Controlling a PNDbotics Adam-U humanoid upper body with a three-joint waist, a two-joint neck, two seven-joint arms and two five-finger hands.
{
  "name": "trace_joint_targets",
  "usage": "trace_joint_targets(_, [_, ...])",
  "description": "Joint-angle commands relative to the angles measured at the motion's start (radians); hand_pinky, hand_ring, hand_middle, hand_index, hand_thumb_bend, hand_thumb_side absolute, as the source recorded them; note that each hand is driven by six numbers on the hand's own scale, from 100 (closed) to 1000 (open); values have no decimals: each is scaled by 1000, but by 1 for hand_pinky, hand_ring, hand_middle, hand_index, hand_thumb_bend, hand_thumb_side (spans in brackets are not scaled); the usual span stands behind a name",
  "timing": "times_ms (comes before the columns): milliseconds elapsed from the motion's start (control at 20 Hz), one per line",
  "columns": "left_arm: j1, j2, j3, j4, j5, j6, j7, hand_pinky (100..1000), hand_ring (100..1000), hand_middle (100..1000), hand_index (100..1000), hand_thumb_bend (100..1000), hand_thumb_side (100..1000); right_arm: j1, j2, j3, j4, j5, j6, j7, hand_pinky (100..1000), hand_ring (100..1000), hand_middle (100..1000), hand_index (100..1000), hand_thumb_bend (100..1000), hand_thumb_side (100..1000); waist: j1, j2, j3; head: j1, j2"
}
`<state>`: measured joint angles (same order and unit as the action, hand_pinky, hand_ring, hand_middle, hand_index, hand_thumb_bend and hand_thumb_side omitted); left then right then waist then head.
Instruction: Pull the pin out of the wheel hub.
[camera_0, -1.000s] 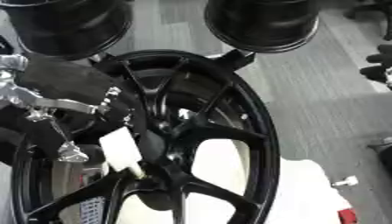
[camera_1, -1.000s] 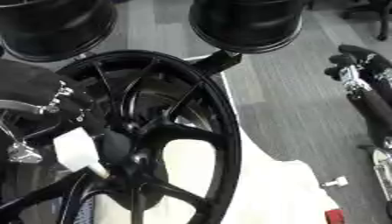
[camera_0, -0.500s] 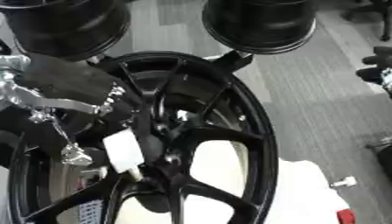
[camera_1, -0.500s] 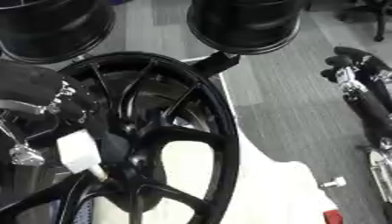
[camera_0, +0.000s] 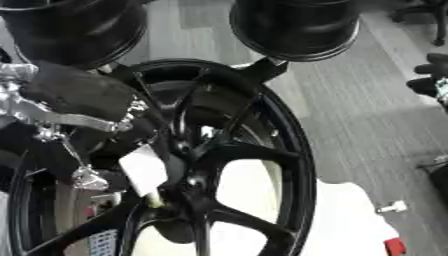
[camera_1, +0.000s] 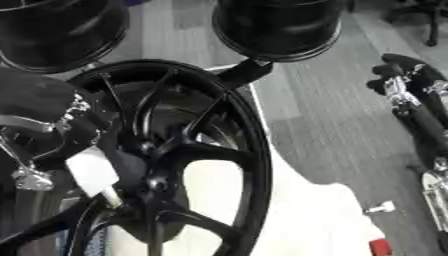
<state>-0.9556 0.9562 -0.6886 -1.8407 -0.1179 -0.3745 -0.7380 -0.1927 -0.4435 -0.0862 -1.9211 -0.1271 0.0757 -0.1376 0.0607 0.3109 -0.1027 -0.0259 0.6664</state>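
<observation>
Left eye view, nearest first: below and right of the wheel hub (camera_0: 189, 176), a smooth white surface (camera_0: 350, 220) with a small red thing (camera_0: 395, 246). Around the hub, a black wheel (camera_0: 297, 165), glossy, with thin curved spokes. Just left of the hub, the pin (camera_0: 145, 170): a flat white tab with a thin pale stem pointing down into the hub, apparently not yet out. Left of the hub and slightly above, the left hand (camera_0: 74, 95), black padding over silver links, close beside the tab; cannot tell whether pinching it or only near. Far right of the hub, the right hand (camera_1: 407, 92), idle, fingers unclear.

For a good pull: probably best to hold the tab itself, draw straight along the stem, away from the hub, without twisting against the spokes.

Beyond the hub, two dark round drums (camera_0: 293, 27) over grey floor.
</observation>
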Motion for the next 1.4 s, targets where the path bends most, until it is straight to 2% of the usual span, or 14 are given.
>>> trace_joint_targets(50, [-25,7,12,-6,40,-156,-169,790,652,469,680,136,100,-6,-12,-6,-20,-8,1,-5,804,700,699,810,100,569,-2,-20,-1,4,-8])
trace_joint_targets(350, [-20,11,46,-20,69,-115,-169,726,520,266,470,100,100,-5,-11,-8,-20,-9,3,-9,805,700,699,810,100,570,-3,-20,3,3,-7])
trace_joint_targets(500, [-16,11,73,-22,81,-96,-169,695,473,203,401,100,100,-4,-10,-8,-20,-11,5,-12,805,700,699,810,100,570,-5,-20,4,3,-6])
trace_joint_targets(600, [-11,11,115,-22,101,-84,-169,686,461,190,386,100,100,-2,-9,-9,-20,-11,5,-13,804,700,699,810,100,570,-7,-19,6,1,-7])
trace_joint_targets(850, [13,26,295,5,127,-55,-162,694,459,188,385,128,100,3,-6,-15,-20,-11,4,-19,804,700,699,810,100,569,-14,-19,19,-10,-6])
trace_joint_targets(1000, [39,48,408,59,125,-36,-113,697,459,187,388,125,100,6,-6,-18,-21,-10,3,-22,804,700,699,810,100,568,-18,-19,29,-16,-4])
trace_joint_targets(1250, [130,110,590,255,63,0,26,707,482,211,421,100,100,13,-7,-31,-23,-3,-1,-34,805,700,700,810,100,564,-26,-18,46,-17,-2])
trace_joint_targets(1400, [201,147,678,371,17,13,100,712,493,225,436,100,100,18,-7,-40,-23,0,-3,-45,805,700,700,810,100,563,-30,-16,54,-19,-2])
